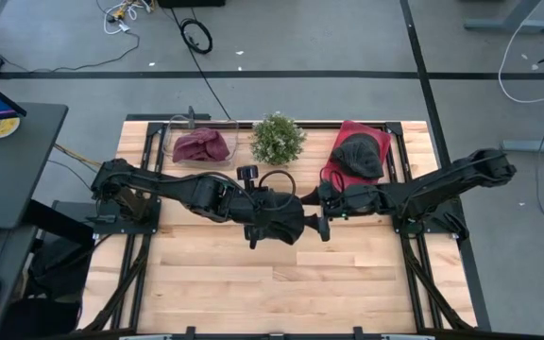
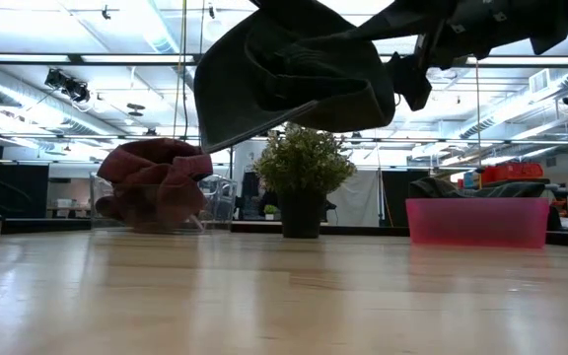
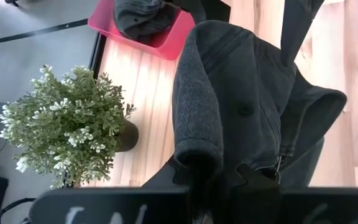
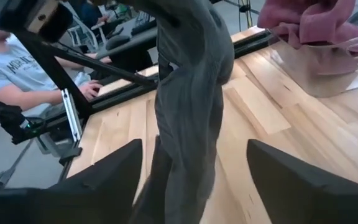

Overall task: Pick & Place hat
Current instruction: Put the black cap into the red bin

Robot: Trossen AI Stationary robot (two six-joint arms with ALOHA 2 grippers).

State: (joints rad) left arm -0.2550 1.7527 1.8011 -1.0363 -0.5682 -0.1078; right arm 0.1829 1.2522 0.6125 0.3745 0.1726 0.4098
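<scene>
Left gripper (image 1: pixel 286 227) fingers grasp the dark hat (image 2: pixel 294 74), hanging lengthwise downward; right gripper (image 1: pixel 327 210) fingers released.

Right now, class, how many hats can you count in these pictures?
3: a grey hat hanging from the left gripper above mid-table, a dark hat in the pink bin, a maroon hat in the clear bin. More may be hidden underneath.

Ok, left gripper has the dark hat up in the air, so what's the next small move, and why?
Probably hand the dark hat over to the right gripper: the left gripper holds it clear of the table, and the open right gripper is closing around it.
</scene>
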